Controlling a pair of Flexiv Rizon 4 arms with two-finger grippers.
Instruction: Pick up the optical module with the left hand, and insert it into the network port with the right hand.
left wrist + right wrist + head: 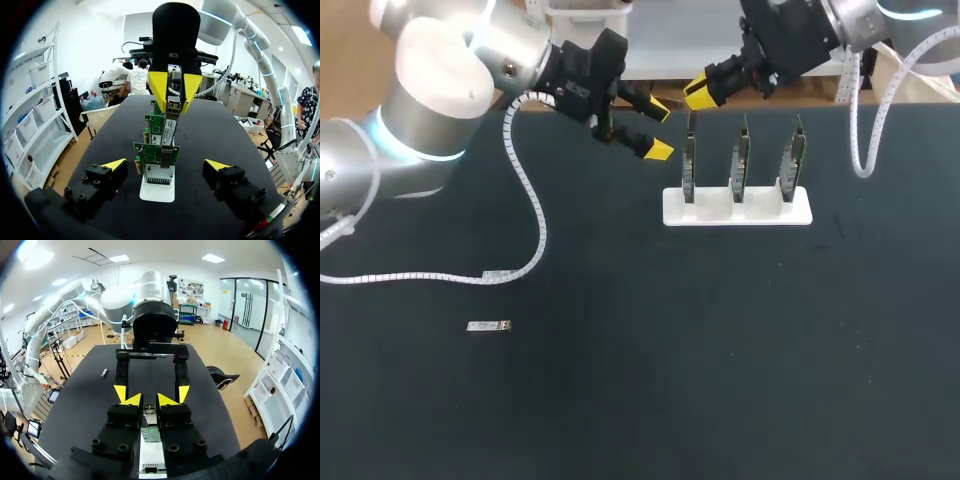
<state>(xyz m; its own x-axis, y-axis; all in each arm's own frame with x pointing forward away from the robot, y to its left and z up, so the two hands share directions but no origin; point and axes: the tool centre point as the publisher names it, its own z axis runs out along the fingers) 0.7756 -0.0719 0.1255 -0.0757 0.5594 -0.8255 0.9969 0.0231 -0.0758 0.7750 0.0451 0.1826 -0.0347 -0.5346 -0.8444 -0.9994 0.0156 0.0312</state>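
Lower left of the head frame, on the dark table (720,400): the optical module (488,326), a small silvery bar lying flat, alone, well apart from both arms. Its long axis runs left-right across the frame. Which end is the plug end is too small to tell. Not yet picked up.

Upper middle of the frame: a white stand (737,208) with three green cards (742,160) upright in a row, edge-on to the camera. The stand probably holds them vertical so a module can go in from above. That is a judgement; the ports themselves are not clearly seen.

Just left of the row, about level with the card tops: the left pincer (659,127), tips spread wide, nothing between them. Its wrist view looks straight along the line of cards. It is far from the module, so the pick-up of that one looks not begun. It would need to go to the lower left and turn so the tips straddle the bar's narrow width.

Upper middle, just over the leftmost card and pointing down at its top edge: the right pincer (698,92), seemingly placed where an insertion would be made. It looks closed on something. A silvery piece shows right at it in the left wrist view, probably another module.
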